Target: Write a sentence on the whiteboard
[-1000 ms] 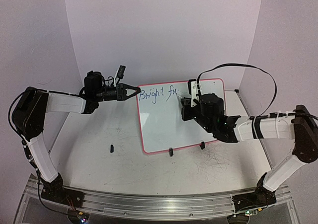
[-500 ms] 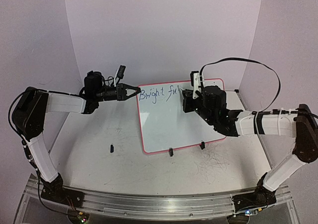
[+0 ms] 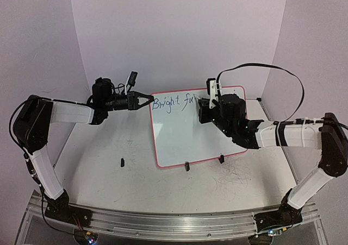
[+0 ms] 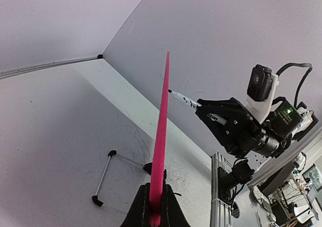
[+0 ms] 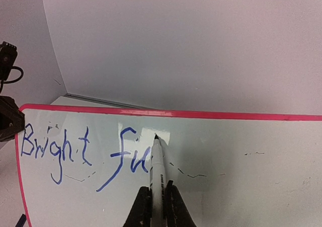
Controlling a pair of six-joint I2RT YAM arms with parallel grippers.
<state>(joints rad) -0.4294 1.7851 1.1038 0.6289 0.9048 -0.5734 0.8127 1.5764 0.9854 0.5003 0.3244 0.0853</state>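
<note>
The whiteboard (image 3: 182,139) with its red-pink rim stands tilted on the table. Blue writing on its top line reads "Bright fu" (image 3: 173,102), also clear in the right wrist view (image 5: 85,151). My left gripper (image 3: 148,100) is shut on the board's rim at the top left corner; in the left wrist view the rim (image 4: 162,131) runs edge-on out of the gripper (image 4: 156,207). My right gripper (image 5: 157,192) is shut on a white marker (image 5: 158,166). The marker's tip is at the board just right of the "u". The right gripper (image 3: 204,110) is over the board's upper middle.
Two black clip feet (image 3: 186,167) hold the board's near edge. A small black piece (image 3: 123,161) lies on the table left of the board. Grey scribbles (image 3: 234,177) mark the tabletop at the right. White walls stand close behind. A black cable (image 3: 261,68) arcs over the right arm.
My right gripper has moved a little up and to the right along the top line with the marker, past the "u". The left gripper and the board have not moved.
</note>
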